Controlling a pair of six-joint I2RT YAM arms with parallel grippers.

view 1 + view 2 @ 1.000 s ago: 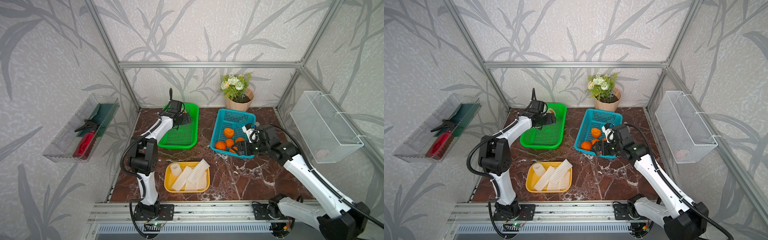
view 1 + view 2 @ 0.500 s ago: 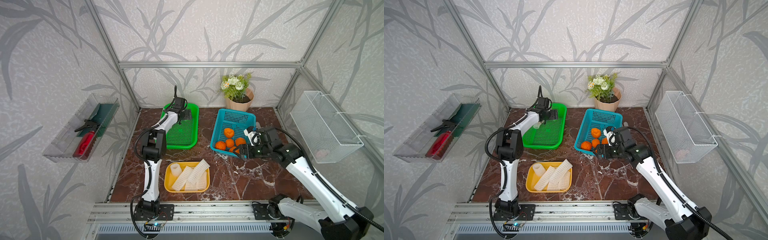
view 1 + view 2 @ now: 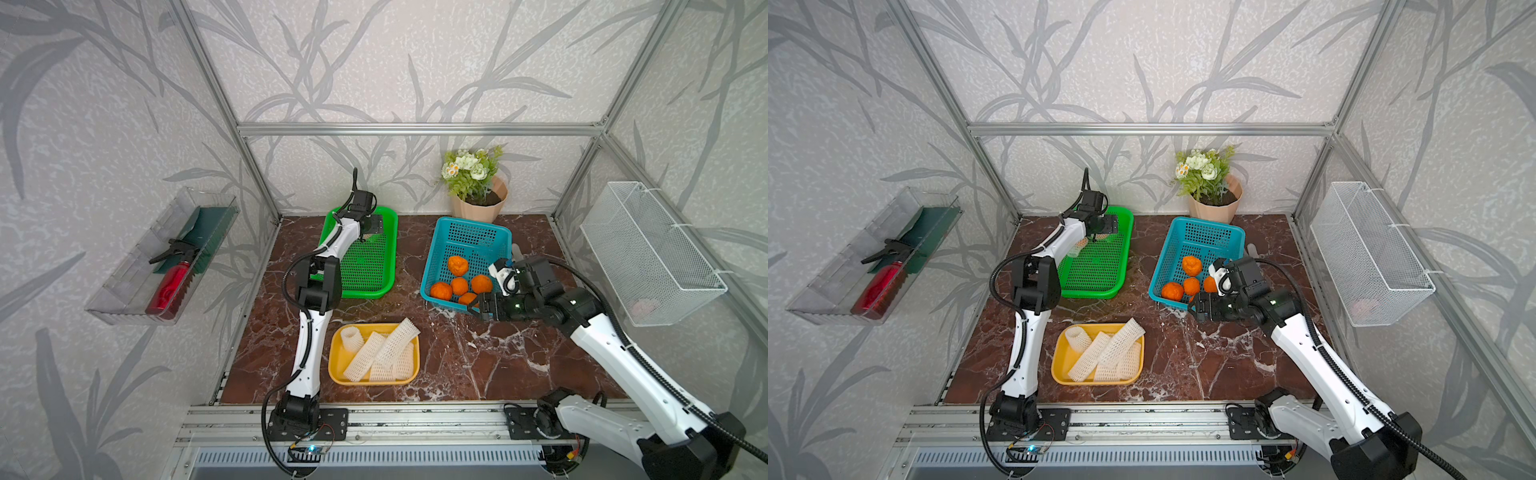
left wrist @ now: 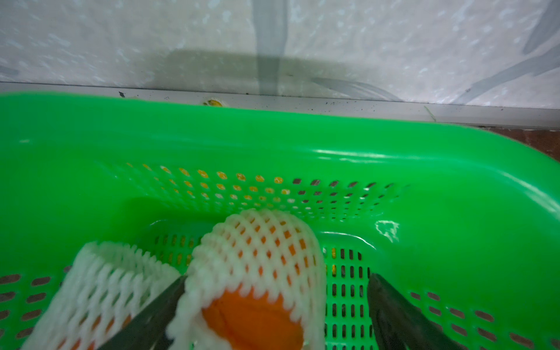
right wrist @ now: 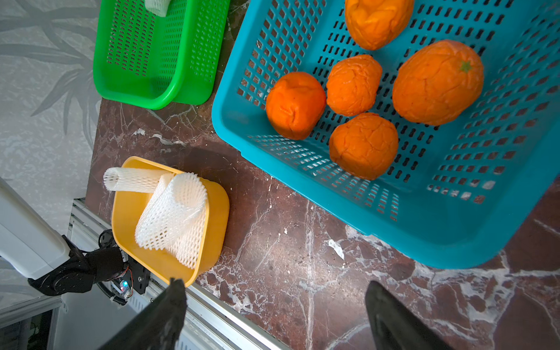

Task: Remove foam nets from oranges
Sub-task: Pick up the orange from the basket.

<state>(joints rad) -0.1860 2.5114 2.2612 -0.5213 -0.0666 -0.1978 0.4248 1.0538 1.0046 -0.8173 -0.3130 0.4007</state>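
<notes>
**Grip foam, not fruit**

At 6 o'clock, the yellow tray point(image 3: 337, 362) held empty foam nets point(image 3: 386, 351). At 3 o'clock the right gripper point(image 3: 478, 307) hung spread and empty just beside the blue basket point(image 3: 469, 232) of five bare oranges point(image 3: 459, 286). Farthest, at 11 o'clock in the green basket point(image 3: 368, 272), the left gripper point(image 4: 277, 277) stood wide astride a netted orange point(image 4: 251, 321) — not yet pinching. Better to close on its net point(image 4: 257, 239) clear of the fruit, so the orange slips free.

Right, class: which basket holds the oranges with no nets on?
The blue basket: its five oranges are all bare. The green basket holds a netted orange, and the wire basket on the wall shows none.
</notes>
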